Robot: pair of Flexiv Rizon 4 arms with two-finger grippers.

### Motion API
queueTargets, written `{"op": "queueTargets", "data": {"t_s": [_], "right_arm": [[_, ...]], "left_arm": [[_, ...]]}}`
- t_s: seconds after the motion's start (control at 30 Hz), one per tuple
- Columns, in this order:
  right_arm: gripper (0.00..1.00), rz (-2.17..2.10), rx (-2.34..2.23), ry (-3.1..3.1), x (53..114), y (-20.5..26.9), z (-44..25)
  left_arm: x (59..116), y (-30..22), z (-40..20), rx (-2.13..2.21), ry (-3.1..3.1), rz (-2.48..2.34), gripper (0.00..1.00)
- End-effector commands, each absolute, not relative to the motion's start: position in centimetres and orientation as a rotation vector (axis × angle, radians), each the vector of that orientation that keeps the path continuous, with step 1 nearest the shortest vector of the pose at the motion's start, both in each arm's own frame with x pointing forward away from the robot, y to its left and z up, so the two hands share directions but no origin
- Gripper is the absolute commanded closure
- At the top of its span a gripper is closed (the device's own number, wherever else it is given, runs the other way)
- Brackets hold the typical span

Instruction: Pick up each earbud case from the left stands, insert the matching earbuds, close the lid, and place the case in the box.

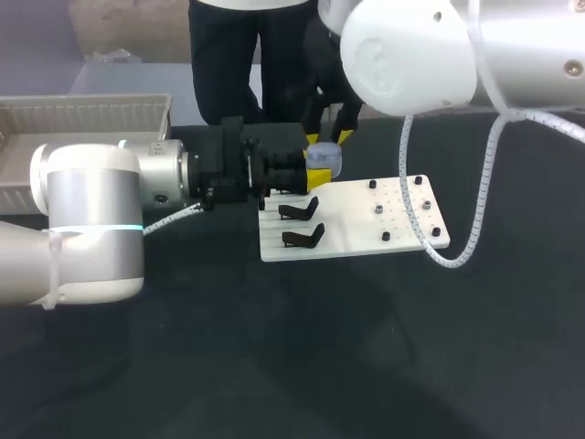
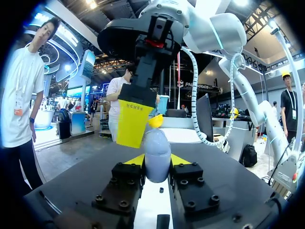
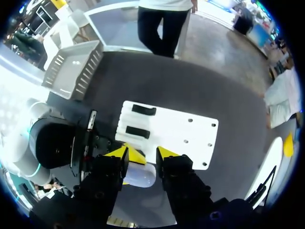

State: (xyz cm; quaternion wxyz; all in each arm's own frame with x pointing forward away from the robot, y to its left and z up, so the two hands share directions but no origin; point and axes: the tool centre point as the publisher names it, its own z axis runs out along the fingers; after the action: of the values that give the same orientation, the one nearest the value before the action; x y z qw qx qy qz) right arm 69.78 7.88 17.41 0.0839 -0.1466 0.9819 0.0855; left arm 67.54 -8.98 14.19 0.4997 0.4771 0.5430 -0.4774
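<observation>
A pale blue earbud case [image 1: 323, 160] hangs over the back left corner of the white board [image 1: 356, 219]. My left gripper [image 1: 315, 174] comes in level from the left and is shut on the case [image 2: 157, 152], its yellow tips pressed to both sides. My right gripper [image 1: 329, 138] points down from above, shut, with its yellow fingers [image 2: 131, 121] gripping the top of the case. In the right wrist view the case [image 3: 139, 175] lies just under that gripper [image 3: 146, 153]. I cannot tell whether the lid is ajar.
Two empty black stands [image 1: 300, 210] [image 1: 303, 238] sit on the board's left part. Several small dark pieces [image 1: 377, 208] dot its right part. A white slotted box [image 1: 82, 114] stands at the back left. A person stands just behind the table.
</observation>
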Motion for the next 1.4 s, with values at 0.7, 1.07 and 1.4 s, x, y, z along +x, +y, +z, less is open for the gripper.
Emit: {"op": "queueTargets", "data": {"t_s": [0.7, 1.07, 1.4], "right_arm": [[0.0, 0.574, 0.023, 2.597, 67.7, 2.9, 18.0], [0.0, 0.627, 0.135, 2.554, 67.1, 3.0, 16.8], [0.0, 0.645, 0.154, 2.534, 67.0, 4.5, 16.8]], "left_arm": [[71.8, 1.0, 19.0, 1.099, 1.319, -0.862, 1.0], [76.1, 12.9, 20.8, 0.964, 1.377, -0.556, 1.0], [79.7, 20.1, 17.3, 0.897, 1.463, -0.453, 1.0]]}}
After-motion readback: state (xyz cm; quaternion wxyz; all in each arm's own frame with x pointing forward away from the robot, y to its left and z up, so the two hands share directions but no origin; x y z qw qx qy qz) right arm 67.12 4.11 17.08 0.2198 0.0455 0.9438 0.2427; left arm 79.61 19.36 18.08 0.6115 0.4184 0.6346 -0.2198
